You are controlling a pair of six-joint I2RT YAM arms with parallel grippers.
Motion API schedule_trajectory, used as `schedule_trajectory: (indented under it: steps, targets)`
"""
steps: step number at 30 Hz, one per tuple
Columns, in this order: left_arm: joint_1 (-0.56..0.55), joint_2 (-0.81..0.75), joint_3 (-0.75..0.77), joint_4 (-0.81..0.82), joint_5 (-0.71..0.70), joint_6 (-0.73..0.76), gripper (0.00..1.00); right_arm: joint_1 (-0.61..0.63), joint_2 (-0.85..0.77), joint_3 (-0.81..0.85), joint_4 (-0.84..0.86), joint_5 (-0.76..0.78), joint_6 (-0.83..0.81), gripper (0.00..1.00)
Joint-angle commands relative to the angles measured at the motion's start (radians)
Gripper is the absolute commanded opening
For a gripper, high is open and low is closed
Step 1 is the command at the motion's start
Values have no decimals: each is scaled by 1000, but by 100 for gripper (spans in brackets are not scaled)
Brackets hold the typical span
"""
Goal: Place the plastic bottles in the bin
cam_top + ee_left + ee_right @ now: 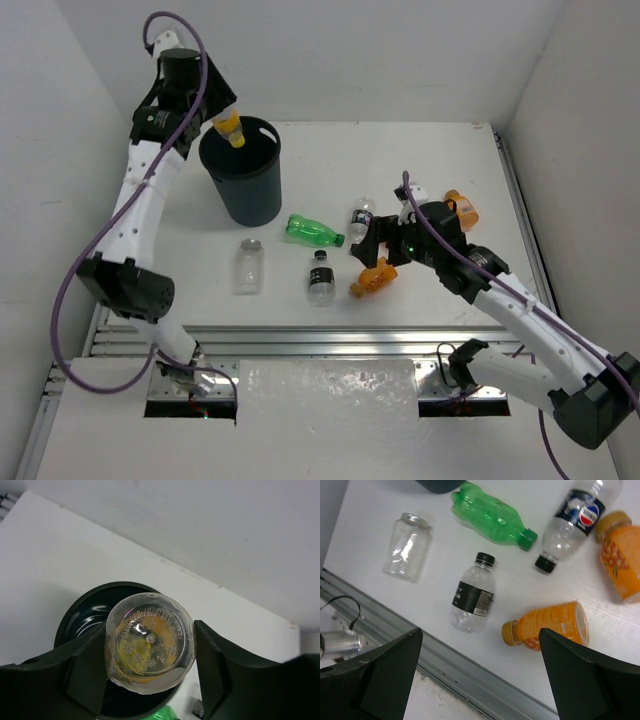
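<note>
Holding an orange bottle [231, 129] [228, 122] in the left gripper, fingers [82, 672] clamped on both its sides, base turned to the wrist camera, right over the mouth of the bin [268, 140]. Not yet dropped. Cannot tell what lies inside the bin: dark in both views.

Counting seven more out on the table [440, 160]: plain clear bottle [407, 545], green bottle [492, 515], black-label bottle [472, 600], blue-label bottle [575, 520], lying orange bottle [550, 627], second orange bottle, third orange bottle [622, 560] nearest the right edge. Judging the task well short of done, most of the load unmoved.

Hovering with the right gripper [480, 645] spread wide, grasping nothing, above the black-label and lying orange bottles.

Noting room: bare table behind and to the right of the bin. Bottles bunched mid-table; green bottle just beside the bin's foot, its cap near the blue-label cap. Near rail [470, 680] close to the black-label and lying orange bottles, so probably little margin for a low approach from that side.
</note>
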Motion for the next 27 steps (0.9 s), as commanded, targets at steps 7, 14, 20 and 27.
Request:
schedule_trajectory:
  steps: [7,14,20,27]
  targets:
    - [45,79,92,-99,125,5,100,4,156,-22,53,151,368,99]
    - [28,-257,-301,23,145,43,100,75,308,14,-57,481,631,99]
    - [28,-452,-547,27,89,103,100,177,426,78,-172,617,782,99]
    - [30,-530,-729,68,117,129,100,221,517,51,-194,679,893,97]
